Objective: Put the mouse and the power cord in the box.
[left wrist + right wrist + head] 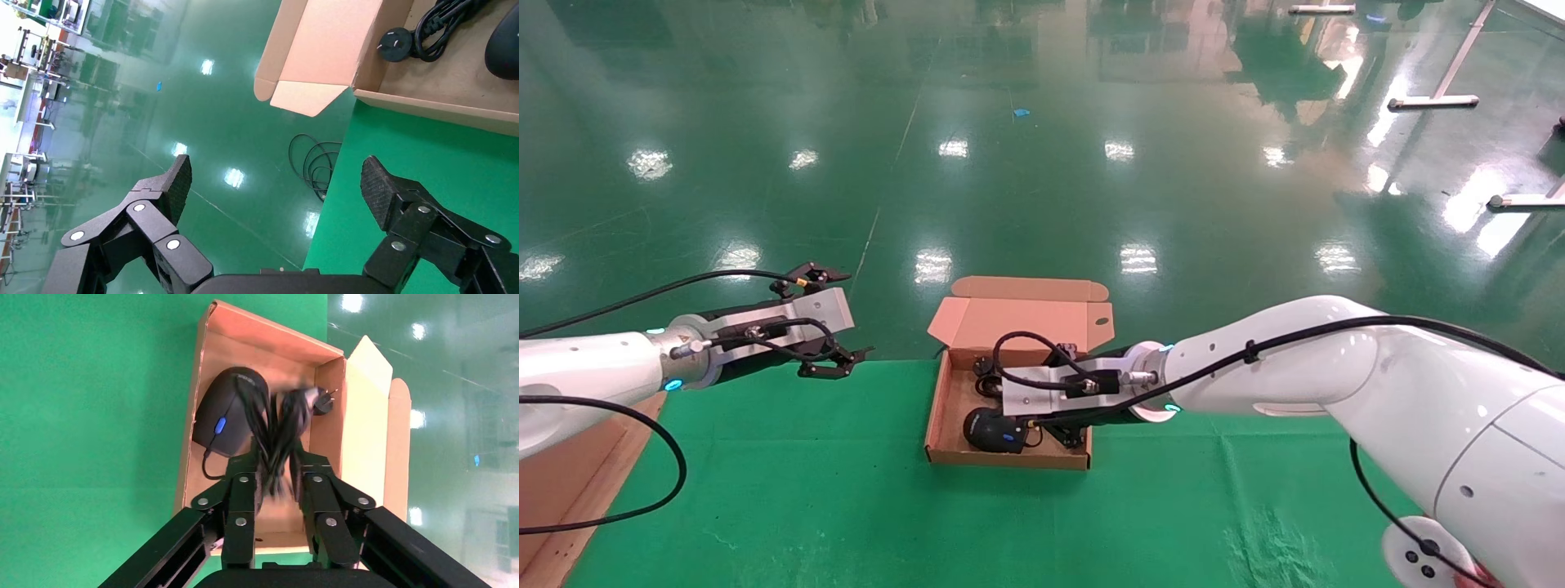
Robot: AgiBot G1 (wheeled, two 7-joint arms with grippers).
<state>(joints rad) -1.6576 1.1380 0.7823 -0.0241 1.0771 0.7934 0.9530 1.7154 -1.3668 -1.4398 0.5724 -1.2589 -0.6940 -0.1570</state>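
The brown cardboard box (942,408) stands open on the green cloth, its lid (1026,314) folded back over the table's far edge. Inside lies the black mouse (993,430) (226,413) with a blue spot, on the near side. My right gripper (1042,420) (275,462) hangs over the box, shut on the bundled power cord (278,425). The cord's plug end (395,43) rests in the far corner of the box. My left gripper (858,314) (275,184) hovers open and empty at the table's far edge, left of the box.
A loop of thin black cable (315,162) hangs past the table edge beside the box lid. A brown wooden board (568,490) borders the cloth at the left. Green cloth (846,506) stretches in front of the box. Beyond the table is shiny green floor.
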